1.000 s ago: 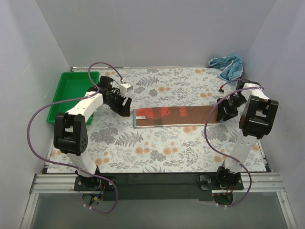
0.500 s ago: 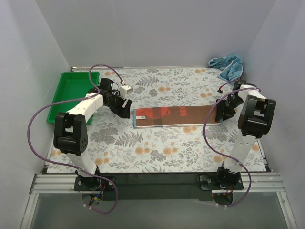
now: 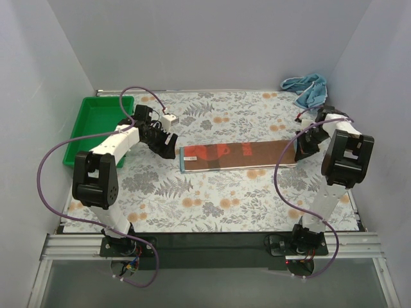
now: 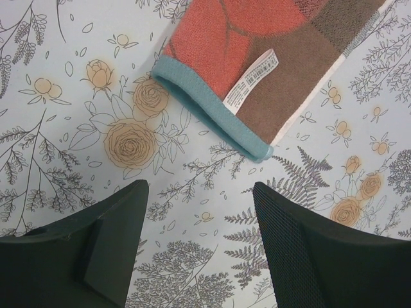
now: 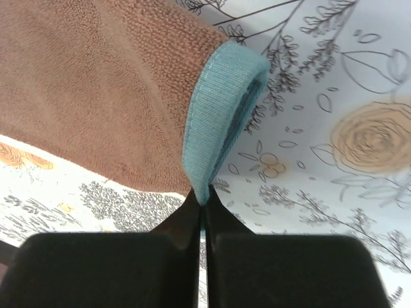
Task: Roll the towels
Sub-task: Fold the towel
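Rust towel (image 3: 234, 156) outside bin (image 3: 96, 122); right end effector (image 5: 200, 196) pinches it, left end effector (image 4: 198, 189) wide.

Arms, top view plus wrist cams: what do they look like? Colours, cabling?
Left arm and right arm: white link shells, black boxy joint housings, a looping purple cable each. Left gripper and right gripper have black fingers; the left's show mesh texture.

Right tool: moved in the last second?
Yes: the right tool edged rightward and back, toward the crumpled blue towel, pinching the end of the red-brown towel.
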### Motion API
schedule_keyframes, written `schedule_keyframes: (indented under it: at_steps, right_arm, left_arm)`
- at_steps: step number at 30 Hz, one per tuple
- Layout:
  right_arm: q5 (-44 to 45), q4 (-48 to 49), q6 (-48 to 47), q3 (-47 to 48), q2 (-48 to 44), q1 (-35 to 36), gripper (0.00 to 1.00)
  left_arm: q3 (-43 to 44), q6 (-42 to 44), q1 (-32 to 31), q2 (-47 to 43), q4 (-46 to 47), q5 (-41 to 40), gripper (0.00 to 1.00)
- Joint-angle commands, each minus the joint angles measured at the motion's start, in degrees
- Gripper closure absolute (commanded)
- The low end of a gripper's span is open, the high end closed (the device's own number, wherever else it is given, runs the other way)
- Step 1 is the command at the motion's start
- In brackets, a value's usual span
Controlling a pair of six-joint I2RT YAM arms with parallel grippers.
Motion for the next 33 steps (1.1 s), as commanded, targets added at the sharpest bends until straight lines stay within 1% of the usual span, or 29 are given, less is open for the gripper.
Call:
schedule_keyframes:
  at_steps: [1, 9, 12, 16, 19, 25, 33]
  right_arm:
    - [0.19, -1.55, -2.70, 2.95, -3.71, -1.25, 0.99]
    - [-6.66, -4.54, -4.28, 2.42, -5.29, 1.03, 0.99]
    - [-10.35, -6.03, -4.02, 3.30, -6.52, 3.14, 0.99]
    - [-13.61, -7.35, -2.97, 3.83, -8.45, 8.40, 0.99]
    - [-13.44, -7.27, -2.00, 4.01, -8.90, 12.71, 0.99]
    - [-14.05, -6.92, -0.07, 5.94, -5.38, 20.01, 0.99]
    - [-14.49, -4.72, 3.01, 8.05, -0.29, 25.12, 0.99]
  left_arm:
    - [0.01, 0.62, 0.20, -3.24, 0.60, 0.89, 0.37]
    - [-0.25, 0.80, 0.20, -3.07, 0.86, 1.24, 0.37]
    - [-0.25, 0.80, 0.20, -3.07, 0.68, 1.33, 0.37]
    - [-0.25, 0.80, 0.11, -2.98, 0.51, 1.25, 0.37]
    - [-0.25, 0.71, 0.11, -2.89, 0.42, 0.90, 0.37]
    - [-0.25, 0.72, 0.20, -2.80, -0.02, 0.37, 0.36]
    - [-0.16, 0.19, 0.28, -2.72, -0.46, -0.07, 0.35]
